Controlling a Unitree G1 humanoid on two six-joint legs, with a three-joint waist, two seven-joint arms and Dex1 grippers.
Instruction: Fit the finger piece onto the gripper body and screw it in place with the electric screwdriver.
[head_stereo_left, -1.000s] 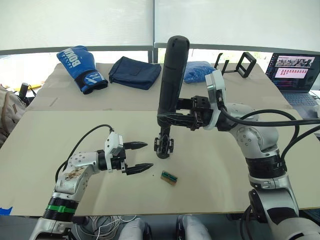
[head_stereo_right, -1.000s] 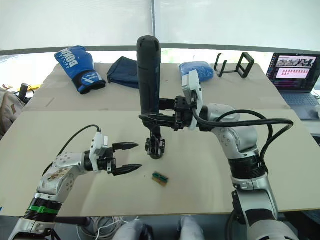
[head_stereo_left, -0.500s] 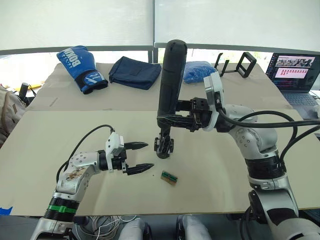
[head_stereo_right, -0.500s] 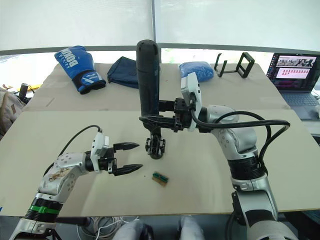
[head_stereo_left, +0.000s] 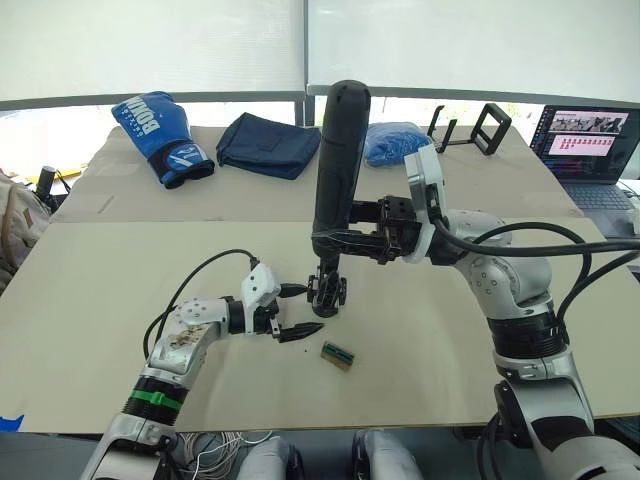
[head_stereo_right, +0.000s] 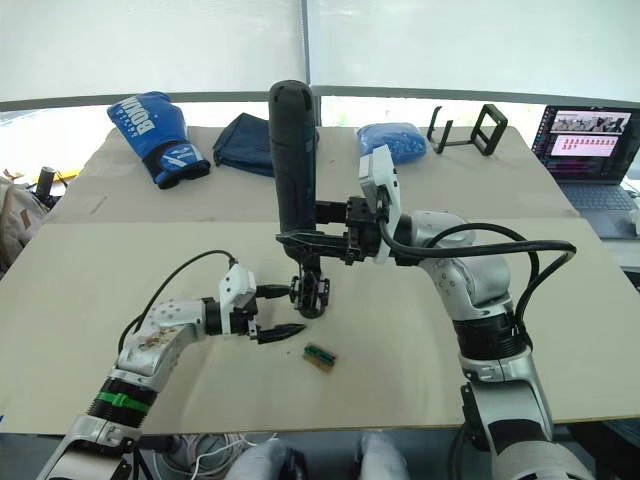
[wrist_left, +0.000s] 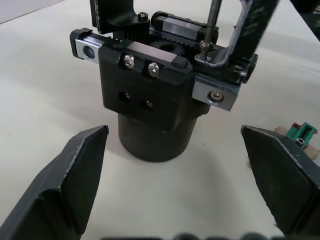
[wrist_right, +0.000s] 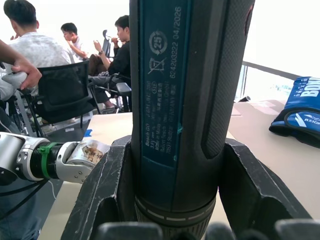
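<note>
The gripper body stands on the table, seen close up in the left wrist view. My right gripper is shut on the electric screwdriver, which it holds upright over the body. The thin metal bit comes down on a screw at the foot of an upright black piece, apparently the finger piece, on the body's top. My left gripper is open just to the left of the body. Its fingers stand on either side of the round base without touching it.
A small green-and-brown block lies just in front of the body. At the back are a blue boxing glove, a navy cloth, a blue bag, a black stand and a laptop. People sit beyond the table.
My left gripper has moved right, up to the gripper body. The screwdriver and the right arm have hardly moved.
</note>
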